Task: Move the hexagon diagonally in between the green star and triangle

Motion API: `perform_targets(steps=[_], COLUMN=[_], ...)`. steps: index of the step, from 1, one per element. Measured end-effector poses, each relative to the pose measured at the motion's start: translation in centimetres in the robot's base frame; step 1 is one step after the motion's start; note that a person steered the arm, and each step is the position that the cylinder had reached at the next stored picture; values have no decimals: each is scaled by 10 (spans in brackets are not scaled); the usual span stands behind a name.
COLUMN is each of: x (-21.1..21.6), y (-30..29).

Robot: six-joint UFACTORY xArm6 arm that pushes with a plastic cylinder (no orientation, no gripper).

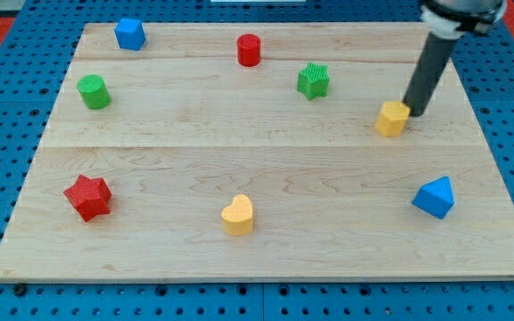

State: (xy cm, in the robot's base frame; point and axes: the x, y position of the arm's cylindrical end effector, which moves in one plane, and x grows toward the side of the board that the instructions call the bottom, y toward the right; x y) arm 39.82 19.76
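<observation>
No jaws on this rig, so nothing to open or shut; just my tip (pixel 412 113). Yellow hexagon (pixel 392 118) sits touching, or as good as, the tip's view-left side, slightly toward view's bottom. Green star (pixel 312 80) lies well off to tip's upper left, blue triangle (pixel 435 197) below and a bit right. Hexagon is squat, no real long axis or heading I can read. Judgement: it's already near the star–triangle line, so prob. a short diagonal nudge down-left is enough.

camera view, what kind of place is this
Probably a robotics lab bench: a pale wooden board on a blue perforated mat, small coloured blocks scattered, my tip at the yellow hexagon block.
</observation>
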Motion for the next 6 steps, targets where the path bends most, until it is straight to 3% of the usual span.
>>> perform_targets(steps=[1, 2, 3, 4, 5, 6], x=[-2, 5, -5, 21, 64, 178], y=[15, -33, -31, 45, 134, 120])
